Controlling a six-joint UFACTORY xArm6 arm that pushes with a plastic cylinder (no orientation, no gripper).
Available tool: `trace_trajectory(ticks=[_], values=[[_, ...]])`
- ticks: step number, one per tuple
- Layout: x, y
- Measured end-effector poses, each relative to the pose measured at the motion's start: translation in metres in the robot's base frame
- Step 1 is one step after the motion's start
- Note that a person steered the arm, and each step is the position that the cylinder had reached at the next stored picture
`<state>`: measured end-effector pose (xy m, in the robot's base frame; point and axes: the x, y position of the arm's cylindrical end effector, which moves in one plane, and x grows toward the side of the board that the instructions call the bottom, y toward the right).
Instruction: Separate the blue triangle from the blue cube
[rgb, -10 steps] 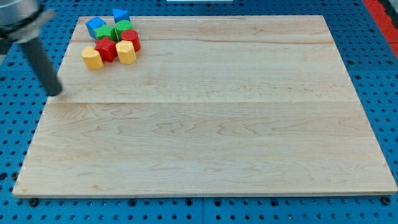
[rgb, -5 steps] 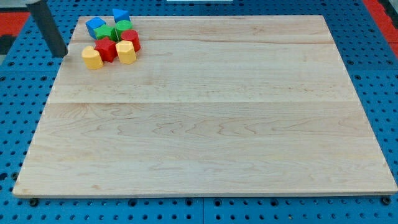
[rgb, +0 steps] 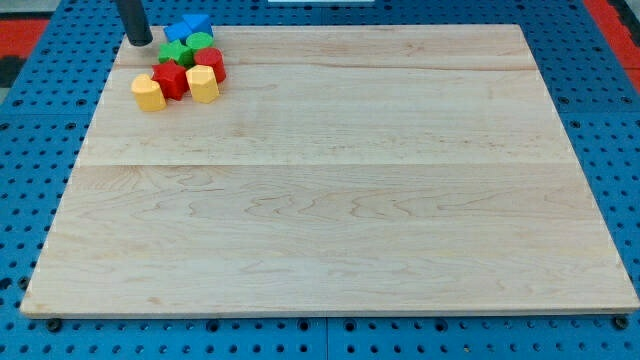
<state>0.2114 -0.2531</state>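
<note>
My tip (rgb: 140, 42) stands at the board's top left corner, just left of a cluster of blocks. Two blue blocks lie at the top of the cluster. The left one (rgb: 177, 31) looks like the blue cube. The right one (rgb: 198, 22) looks like the blue triangle. They touch each other. My tip is a short gap left of the blue cube.
Below the blue blocks lie two green blocks (rgb: 175, 52) (rgb: 200, 43), a red star-like block (rgb: 170, 79), a red block (rgb: 211, 63) and two yellow blocks (rgb: 148, 92) (rgb: 203, 85). They sit on the wooden board (rgb: 340, 190), which rests on a blue pegboard.
My tip has moved up and right from the board's left edge to the top left corner. The left blue block has slid right, against the other blue block.
</note>
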Motion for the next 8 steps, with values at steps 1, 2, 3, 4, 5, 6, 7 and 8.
trace_trajectory(ticks=[1,2,3,4,5,6,7,8], values=[[-0.017,0.014],[-0.017,0.084],[-0.017,0.116],[-0.017,0.109],[-0.02,0.089],[-0.02,0.1],[-0.005,0.151],[0.056,0.198]])
